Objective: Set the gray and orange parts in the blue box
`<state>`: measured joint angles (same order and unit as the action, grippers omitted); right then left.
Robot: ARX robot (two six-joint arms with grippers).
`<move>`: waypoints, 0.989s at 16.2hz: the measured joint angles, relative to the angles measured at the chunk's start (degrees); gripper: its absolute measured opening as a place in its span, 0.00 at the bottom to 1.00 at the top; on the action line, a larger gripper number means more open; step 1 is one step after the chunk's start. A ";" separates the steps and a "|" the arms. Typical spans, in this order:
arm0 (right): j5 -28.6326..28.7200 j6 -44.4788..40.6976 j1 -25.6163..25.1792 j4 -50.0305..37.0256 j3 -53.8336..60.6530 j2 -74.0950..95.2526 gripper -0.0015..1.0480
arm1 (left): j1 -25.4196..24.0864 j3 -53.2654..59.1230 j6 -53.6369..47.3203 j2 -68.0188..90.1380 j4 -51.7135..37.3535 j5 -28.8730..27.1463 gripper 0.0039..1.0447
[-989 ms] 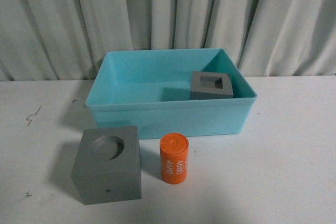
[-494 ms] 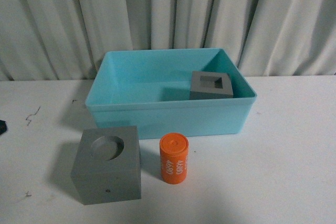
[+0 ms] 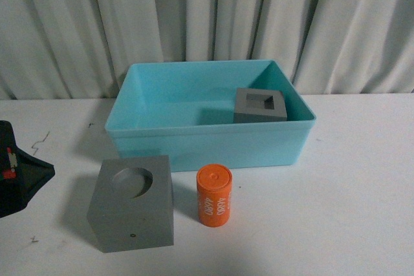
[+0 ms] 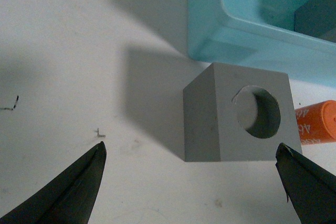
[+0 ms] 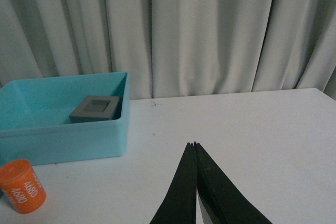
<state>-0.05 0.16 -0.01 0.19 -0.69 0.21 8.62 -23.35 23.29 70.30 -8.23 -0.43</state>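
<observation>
a: while the left gripper hangs with its jaws spread wide and nothing between them, what could go wrong at the gray cube with the round recess?

b: in the left wrist view the cube sits off-centre, close to one fingertip and well clear of the other. i'd judge that the near tip could land on the cube's top edge or shove a corner instead of straddling it. a shove could slide the cube into the orange cylinder, which stands upright just beside it, not touching, and might tip and roll.

a: and the right gripper?

b: pinched together, holding nothing, over bare white table, well apart from the parts.

a: where are the parts?

b: the gray cube with the rectangular recess lies inside the blue box, toward its right side. the other cube and the cylinder stand on the table in front of the box's near wall.

a: room to move?

b: there is open table left of the cube and right of the cylinder. the near rim is close behind the cube, so a lift must clear it. the box's left half is free for a drop.
</observation>
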 joint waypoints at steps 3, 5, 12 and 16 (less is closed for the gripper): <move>0.02 -0.04 0.00 0.02 0.00 0.00 0.21 | 1.66 -1.81 -1.09 6.10 -4.39 0.00 0.94; 0.02 -0.04 0.00 0.02 0.00 0.00 0.42 | 3.32 -2.73 -1.49 10.69 -7.23 -0.04 0.94; 0.02 -0.04 0.00 0.02 0.00 0.00 0.93 | 5.66 -7.72 -3.48 22.84 -13.51 -0.09 0.94; 0.02 -0.02 0.00 0.02 0.00 0.00 0.94 | 6.69 -8.35 -4.46 27.54 -15.78 -0.26 0.94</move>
<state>-0.03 0.14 -0.01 0.21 -0.69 0.21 15.31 -31.70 18.83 97.84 -24.01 -0.69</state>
